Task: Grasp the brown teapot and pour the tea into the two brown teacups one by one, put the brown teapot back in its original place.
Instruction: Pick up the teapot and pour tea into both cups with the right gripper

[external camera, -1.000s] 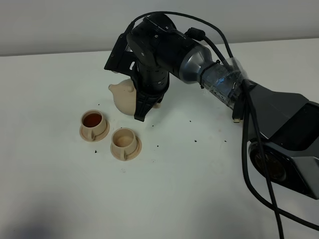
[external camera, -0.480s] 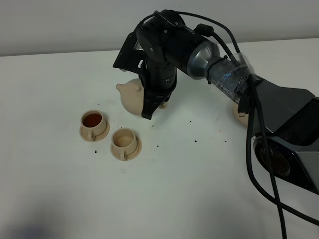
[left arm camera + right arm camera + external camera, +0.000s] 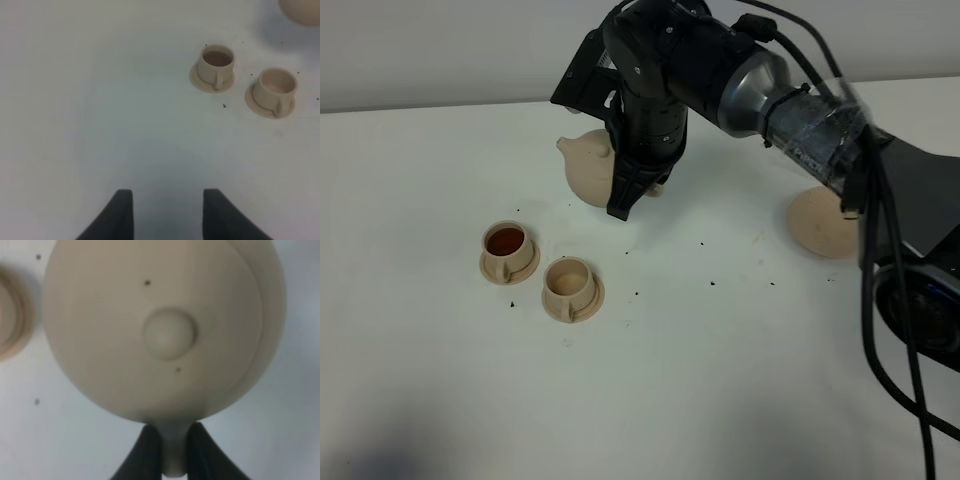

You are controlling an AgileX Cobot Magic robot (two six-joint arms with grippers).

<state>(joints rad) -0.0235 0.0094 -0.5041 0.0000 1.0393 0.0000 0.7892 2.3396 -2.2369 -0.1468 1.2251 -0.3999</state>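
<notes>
My right gripper (image 3: 625,195) is shut on the loop handle of the brown teapot (image 3: 586,168) and holds it above the table, behind the cups, spout to the left. In the right wrist view the teapot (image 3: 160,325) fills the frame, with the gripper (image 3: 174,452) clamped on its handle. The left teacup (image 3: 507,243) holds dark tea. The right teacup (image 3: 570,282) shows a pale inside. Both stand on small saucers and also show in the left wrist view (image 3: 216,62) (image 3: 275,87). The wide saucer (image 3: 825,222) lies bare at the right. My left gripper (image 3: 167,215) is open and empty.
Small dark specks (image 3: 712,282) dot the white table between the cups and the wide saucer. The right arm and its cables (image 3: 840,140) stretch over the right half of the table. A cup saucer's edge (image 3: 10,320) shows beside the teapot in the right wrist view.
The right gripper has carried the teapot up and to the right, away from the cups. The arm has shifted, and the wide saucer at the right has come into view.
</notes>
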